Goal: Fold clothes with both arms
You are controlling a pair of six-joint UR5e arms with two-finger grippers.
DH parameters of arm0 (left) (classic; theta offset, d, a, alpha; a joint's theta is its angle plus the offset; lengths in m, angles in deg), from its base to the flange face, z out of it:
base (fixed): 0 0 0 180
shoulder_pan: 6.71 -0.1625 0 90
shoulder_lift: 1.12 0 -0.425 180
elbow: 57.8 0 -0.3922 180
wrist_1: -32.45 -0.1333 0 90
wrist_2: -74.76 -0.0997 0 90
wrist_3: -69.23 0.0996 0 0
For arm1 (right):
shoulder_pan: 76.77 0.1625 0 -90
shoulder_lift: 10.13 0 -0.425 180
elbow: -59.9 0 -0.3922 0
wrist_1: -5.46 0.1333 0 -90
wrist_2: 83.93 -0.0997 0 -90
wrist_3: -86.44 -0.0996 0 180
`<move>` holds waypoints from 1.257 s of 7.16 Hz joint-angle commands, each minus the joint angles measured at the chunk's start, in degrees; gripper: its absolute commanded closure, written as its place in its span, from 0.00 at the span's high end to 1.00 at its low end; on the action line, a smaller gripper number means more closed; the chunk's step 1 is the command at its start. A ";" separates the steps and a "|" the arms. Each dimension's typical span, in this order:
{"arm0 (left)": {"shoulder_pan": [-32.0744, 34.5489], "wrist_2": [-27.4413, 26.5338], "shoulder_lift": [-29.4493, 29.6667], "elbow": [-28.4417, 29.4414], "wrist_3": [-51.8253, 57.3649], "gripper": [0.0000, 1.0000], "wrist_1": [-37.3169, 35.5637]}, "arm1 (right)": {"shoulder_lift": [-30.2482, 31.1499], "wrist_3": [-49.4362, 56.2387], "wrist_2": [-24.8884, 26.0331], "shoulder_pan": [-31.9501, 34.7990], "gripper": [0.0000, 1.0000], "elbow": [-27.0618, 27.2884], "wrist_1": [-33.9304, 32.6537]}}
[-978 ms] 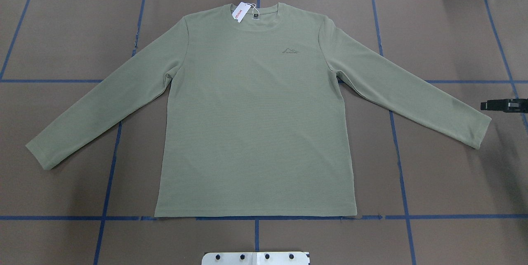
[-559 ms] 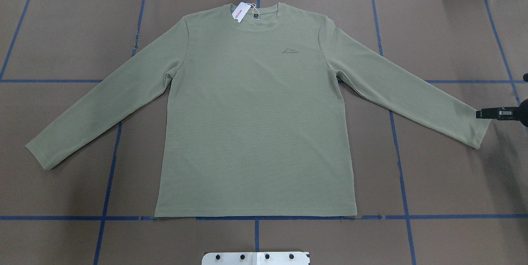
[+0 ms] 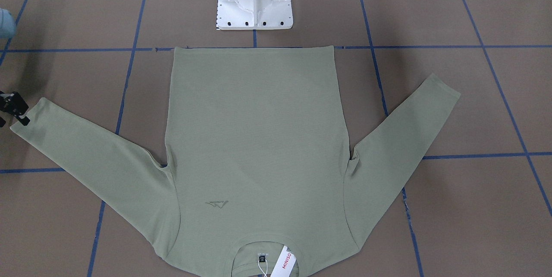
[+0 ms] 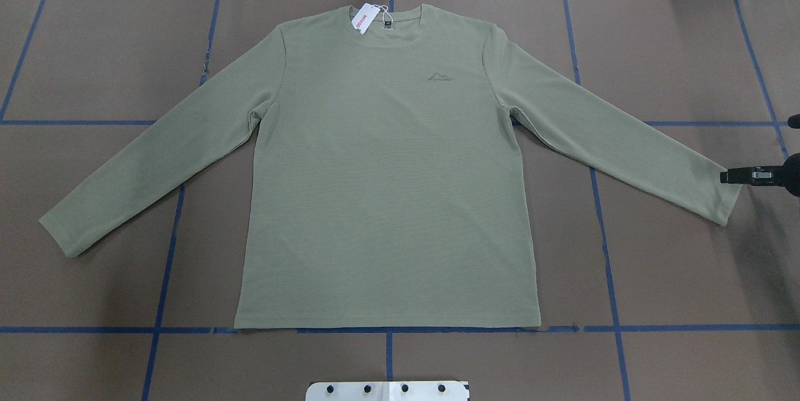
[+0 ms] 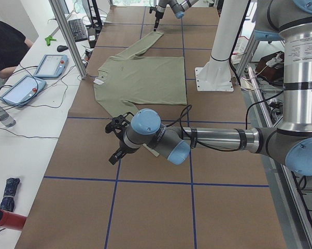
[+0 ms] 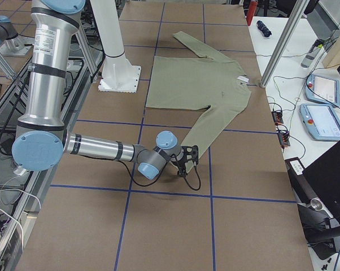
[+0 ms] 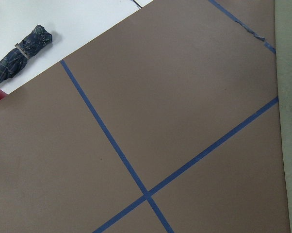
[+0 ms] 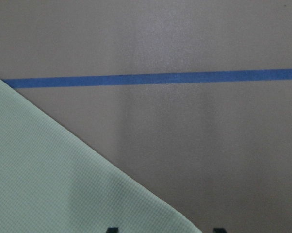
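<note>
- While the white pedestal base sits at the robot's edge of the brown-papered table, the sage-green shirt lies flat and face up just beyond it, hem along a blue tape line.
- Further out, both long sleeves angle away from the body, cuffs pointing back toward the robot's side.
- At the right cuff, the right gripper sits low at the table's end; its wrist camera shows two black fingertips spread apart, the cuff's corner between them.
- Off the left cuff, the left gripper hangs over bare table, seen only from the side camera; whether its fingers are spread or pressed together cannot be told.
- Farther still, a small tonal logo marks the chest.
- At the far edge, the round collar carries a white hang tag with red lettering.
- Beyond the table's far edge, two blue-framed tablets lie on a white bench.
</note>
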 commanded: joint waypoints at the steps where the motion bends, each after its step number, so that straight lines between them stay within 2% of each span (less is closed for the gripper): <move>1: 0.00 0.03 -0.01 -0.02 0.03 1.00 0.06 | -0.94 0.00 0.61 -0.24 0.71 -0.82 -0.03; 3: 0.00 0.03 -0.01 -0.11 0.03 1.00 0.06 | -2.78 0.00 0.61 -0.32 0.70 -3.10 0.05; 9: 0.00 0.03 -0.01 -0.20 0.03 1.00 0.06 | -2.00 0.18 0.34 -0.32 0.68 -2.58 0.23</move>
